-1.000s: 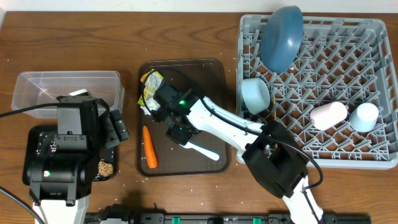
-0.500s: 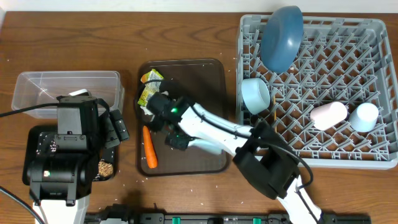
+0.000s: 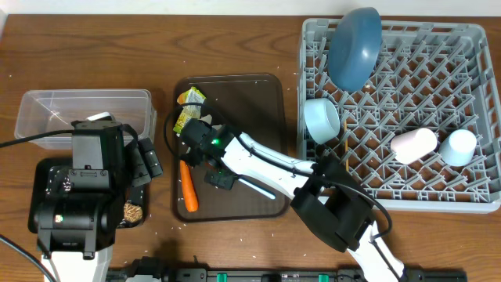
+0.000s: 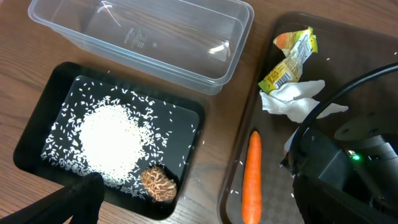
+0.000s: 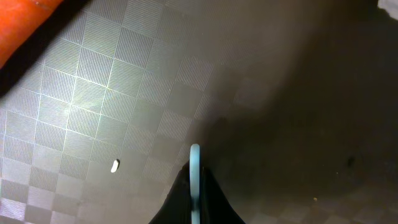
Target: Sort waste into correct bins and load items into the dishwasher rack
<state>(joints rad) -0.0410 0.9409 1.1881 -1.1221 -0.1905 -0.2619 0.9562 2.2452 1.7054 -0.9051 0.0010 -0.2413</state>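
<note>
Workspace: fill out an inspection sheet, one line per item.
Surface: wooden table, pale specks scattered.
Job's things: carrot, tissue and wrapper on the brown serving tray; a brown lump and rice in the black tray, clear box beside it; plate, bowl, pink cup and blue cup in the rack.
Clutter: a white grain on the serving tray.
Grippers: right gripper shut on the light blue utensil; left gripper open, holding nothing.
Cables: black cable trails from the left arm.
Surroundings: nothing seen.

light blue utensil [image 3: 262, 190] partly under the right arm [image 3: 270, 162]; carrot [image 4: 252, 177] end beyond the frame edge
</note>
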